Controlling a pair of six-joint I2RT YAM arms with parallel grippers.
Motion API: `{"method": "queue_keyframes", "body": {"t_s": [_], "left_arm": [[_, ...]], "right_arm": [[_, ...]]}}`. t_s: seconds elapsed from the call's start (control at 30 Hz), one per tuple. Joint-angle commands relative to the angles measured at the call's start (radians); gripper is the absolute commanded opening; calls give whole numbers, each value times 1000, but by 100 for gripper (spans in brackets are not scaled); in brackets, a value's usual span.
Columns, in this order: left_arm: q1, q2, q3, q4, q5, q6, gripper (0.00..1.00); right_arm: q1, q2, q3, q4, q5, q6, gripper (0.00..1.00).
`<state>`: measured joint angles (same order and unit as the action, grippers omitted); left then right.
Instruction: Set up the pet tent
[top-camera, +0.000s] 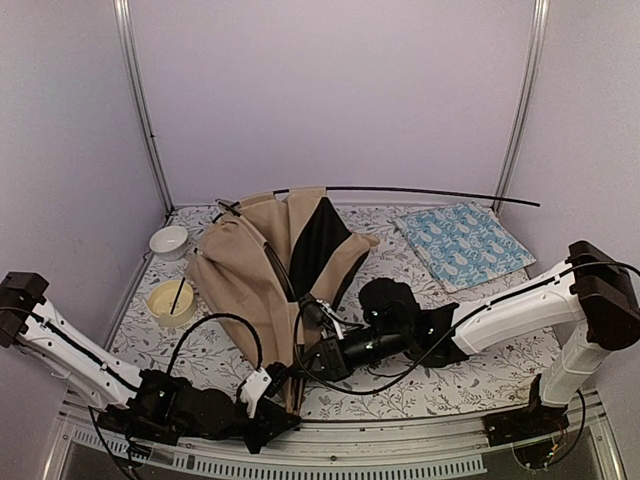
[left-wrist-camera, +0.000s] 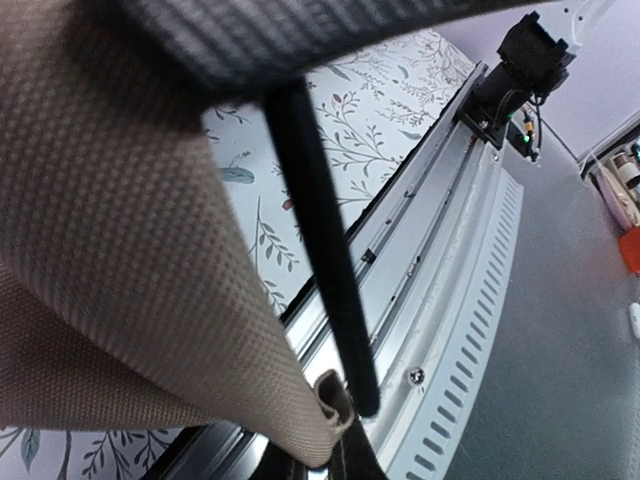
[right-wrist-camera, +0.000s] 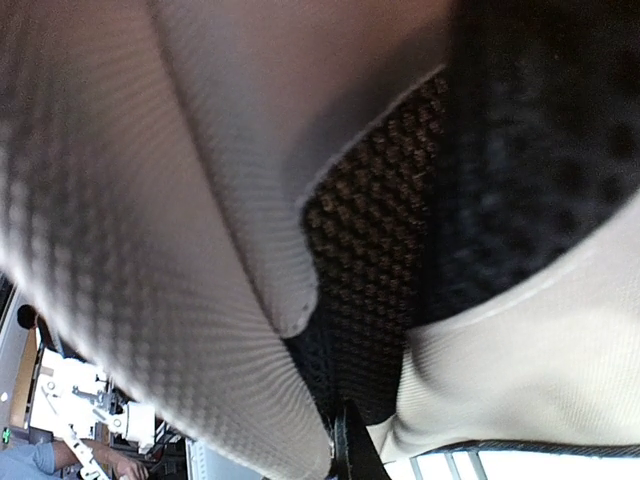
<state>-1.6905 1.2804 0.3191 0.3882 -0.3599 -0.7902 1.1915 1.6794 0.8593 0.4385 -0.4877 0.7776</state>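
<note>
Top external view shows the big tan cloth pet tent (top-camera: 250, 270) lying floppy and half folded on the left middle of the leafy white table (top-camera: 480, 375). It sits just in front of the two arms.

The left gripper (top-camera: 268, 392) is squeezed shut on the tent's near bottom corner. The right gripper (top-camera: 318, 352) is pinched shut on cloth just beside it, a bit further in.

I think the cloth is soft and light and will sag. Pulling on cloth alone would likely just bunch it up. It looks rough, not slippery. The thin black poles (top-camera: 420, 191) look springy, so they may bend and flick back. A good place to hold is a corner or hem where a pole meets the cloth.

Now I count:
- one tent
- one square blue patterned cushion (top-camera: 465, 243)
- one round yellow bowl (top-camera: 172, 302)
- one round white bowl (top-camera: 170, 241)
- two grippers

One long pole sticks out to the right. Others hide in the cloth, so I cannot count them all.
</note>
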Motion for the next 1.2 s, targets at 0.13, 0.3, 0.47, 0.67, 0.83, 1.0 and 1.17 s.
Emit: {"method": "queue_keyframes", "body": {"t_s": [0.13,0.3,0.47,0.67,0.83,1.0,1.17], "left_arm": [[-37,-1,-17,-28,249,-3,0],[-36,-15,-22,8,270,19,0],[-38,12,-17,0,300,23,0],[-50,70,-11,12,335,11,0],[-54,111,12,16,356,23,0],[-55,106,12,25,358,27,0],[-58,103,9,22,370,26,0]], "right_arm": [[-22,-12,38,152,162,41,0],[-15,-18,24,140,248,38,0],[-28,-40,34,142,288,46,0],[-62,-79,39,142,287,52,0],[-76,-77,45,141,276,51,0],[-76,-66,38,141,284,50,0],[-87,-64,24,155,307,53,0]]}}
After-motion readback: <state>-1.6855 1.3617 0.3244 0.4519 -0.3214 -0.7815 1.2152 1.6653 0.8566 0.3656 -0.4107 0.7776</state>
